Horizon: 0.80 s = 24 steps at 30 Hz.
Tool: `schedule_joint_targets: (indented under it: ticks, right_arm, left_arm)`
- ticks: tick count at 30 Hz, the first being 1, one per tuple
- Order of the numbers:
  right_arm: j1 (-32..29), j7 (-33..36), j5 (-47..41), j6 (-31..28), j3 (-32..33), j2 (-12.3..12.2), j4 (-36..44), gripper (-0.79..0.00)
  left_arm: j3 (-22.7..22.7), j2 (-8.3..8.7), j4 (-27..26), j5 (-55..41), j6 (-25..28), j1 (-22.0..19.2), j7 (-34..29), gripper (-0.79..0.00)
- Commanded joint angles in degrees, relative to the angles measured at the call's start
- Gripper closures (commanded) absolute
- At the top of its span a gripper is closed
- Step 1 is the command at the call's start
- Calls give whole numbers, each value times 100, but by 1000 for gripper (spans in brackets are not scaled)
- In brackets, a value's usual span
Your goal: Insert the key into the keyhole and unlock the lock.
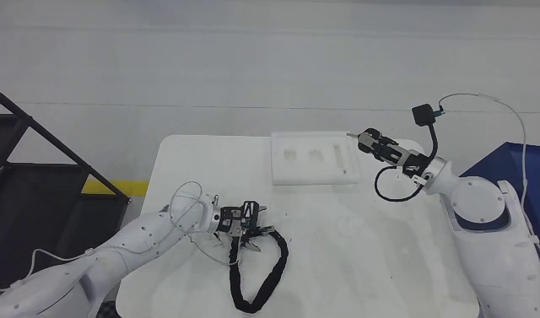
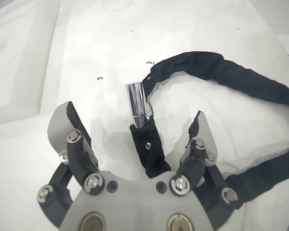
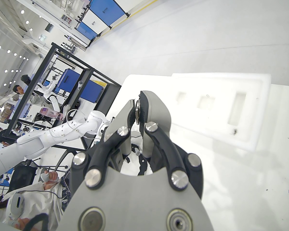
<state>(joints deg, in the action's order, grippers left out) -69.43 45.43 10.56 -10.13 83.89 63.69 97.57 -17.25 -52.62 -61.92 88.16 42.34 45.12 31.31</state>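
Observation:
The lock is a black fabric-sleeved chain lying in a loop on the white table. Its chrome cylinder end points away from my left wrist. My left gripper is open, low over the table, with the sleeved end of the chain between its fingers and untouched by either pad. From the top, that gripper sits at the loop's upper end. My right gripper is shut on the key, of which a round metal head shows. It hangs at the right side of the foam tray, gripper pointing left.
The white foam tray with three recesses lies at the table's far middle. A black metal rack stands off the table's left side. A blue surface lies beyond the right edge. Bare tabletop separates the two arms.

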Motion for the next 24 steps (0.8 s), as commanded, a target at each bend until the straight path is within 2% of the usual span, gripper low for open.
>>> schedule_joint_targets:
  ticks: [1, 2, 4, 6, 8, 9, 16, 24]
  right_arm:
    - [0, 0, 0, 0, 0, 0, 0, 0]
    - [0, 0, 0, 0, 0, 0, 0, 0]
    - [0, 0, 0, 0, 0, 0, 0, 0]
    - [0, 0, 0, 0, 0, 0, 0, 0]
    - [0, 0, 0, 0, 0, 0, 0, 0]
    - [0, 0, 0, 0, 0, 0, 0, 0]
    - [0, 0, 0, 0, 0, 0, 0, 0]
    - [0, 0, 0, 0, 0, 0, 0, 0]
  left_arm:
    - [2, -46, 37, 84, -7, 2, 27, -511]
    - [-2, -64, 62, 107, -11, 4, 44, -372]
    - [-11, -98, 111, 153, -2, 6, 73, -225]
    - [-24, -132, 192, 169, 12, 11, 74, -179]
    - [-48, -168, 257, 172, -2, 11, 2, -80]
    - [-58, -184, 265, 185, -20, 12, -37, 0]
    - [-150, -237, 229, 224, 122, 22, 60, 0]
    - [-447, -142, 86, 99, 213, 91, 420, 0]
